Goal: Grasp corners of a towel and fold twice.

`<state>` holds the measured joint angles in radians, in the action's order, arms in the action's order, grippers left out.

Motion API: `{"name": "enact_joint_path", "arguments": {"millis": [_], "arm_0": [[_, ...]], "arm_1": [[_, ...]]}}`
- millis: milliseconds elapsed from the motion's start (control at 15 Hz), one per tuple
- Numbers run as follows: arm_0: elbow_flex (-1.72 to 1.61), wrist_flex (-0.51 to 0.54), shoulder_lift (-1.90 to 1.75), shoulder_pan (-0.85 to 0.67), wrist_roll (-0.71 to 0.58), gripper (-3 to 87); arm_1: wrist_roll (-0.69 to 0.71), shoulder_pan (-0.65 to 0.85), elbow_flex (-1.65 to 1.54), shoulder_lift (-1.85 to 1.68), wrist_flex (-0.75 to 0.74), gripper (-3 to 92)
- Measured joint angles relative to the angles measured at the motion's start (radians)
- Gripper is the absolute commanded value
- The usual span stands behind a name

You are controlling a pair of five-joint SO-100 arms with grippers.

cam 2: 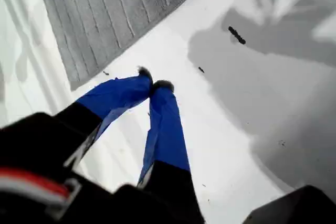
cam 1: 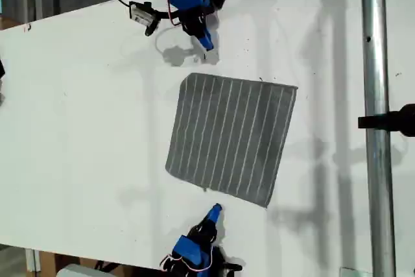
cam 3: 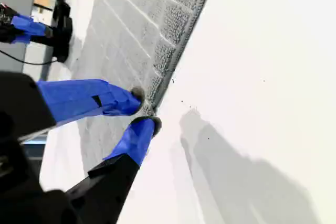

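Observation:
The grey towel with thin white stripes lies flat and unfolded in the middle of the white table. All its corners rest on the table, among them the one nearest the far arm. My first gripper is at the top of the exterior view, shut and empty, a short way off that corner. Its tips meet over bare table beside the towel. My second gripper is at the bottom of the exterior view, narrowly open. Its tips are just short of the towel's near edge without holding it.
A metal pole with a black clamp runs down the exterior view's right. A black module with cables sits beside the first arm. The first arm shows far across the towel in the second wrist view.

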<state>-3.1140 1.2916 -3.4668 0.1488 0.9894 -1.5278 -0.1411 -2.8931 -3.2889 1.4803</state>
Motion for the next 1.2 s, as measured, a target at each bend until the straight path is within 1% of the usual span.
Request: {"name": "enact_joint_path", "arguments": {"millis": [67, 133, 200, 267, 533, 667, 867, 1133, 1200], "arm_0": [[0.000, -0.008, 0.000, -0.006, 0.011, -2.7], [0.000, -0.044, 0.000, -0.097, 0.115, -2.7], [0.000, -0.055, 0.000, -0.179, 0.202, -2.7], [-0.003, -0.058, -0.002, -0.204, 0.229, -2.7], [-0.003, -0.061, 0.000, -0.202, 0.239, -2.7], [-0.003, -0.061, 0.000, -0.206, 0.239, -2.7], [-0.003, -0.061, 0.000, -0.209, 0.239, -2.7], [-0.003, -0.061, 0.000, -0.207, 0.244, -2.7], [-0.003, -0.061, 0.000, -0.209, 0.250, -2.7]], "arm_1": [[0.018, 0.000, 0.003, 0.012, -0.003, -0.2], [0.087, -0.078, 0.038, 0.048, -0.100, -0.2], [0.106, -0.091, 0.055, 0.067, -0.156, -0.2], [0.114, -0.091, 0.060, 0.084, -0.175, -0.2], [0.118, -0.101, 0.121, 0.169, -0.187, -0.2], [0.130, -0.101, 0.275, 0.399, -0.175, -0.2], [0.209, -0.101, 0.667, 0.884, -0.089, -0.2], [0.230, -0.149, 1.361, 1.525, 0.225, -0.2], [0.230, -0.170, 1.508, 1.624, 0.244, -0.2]]}}
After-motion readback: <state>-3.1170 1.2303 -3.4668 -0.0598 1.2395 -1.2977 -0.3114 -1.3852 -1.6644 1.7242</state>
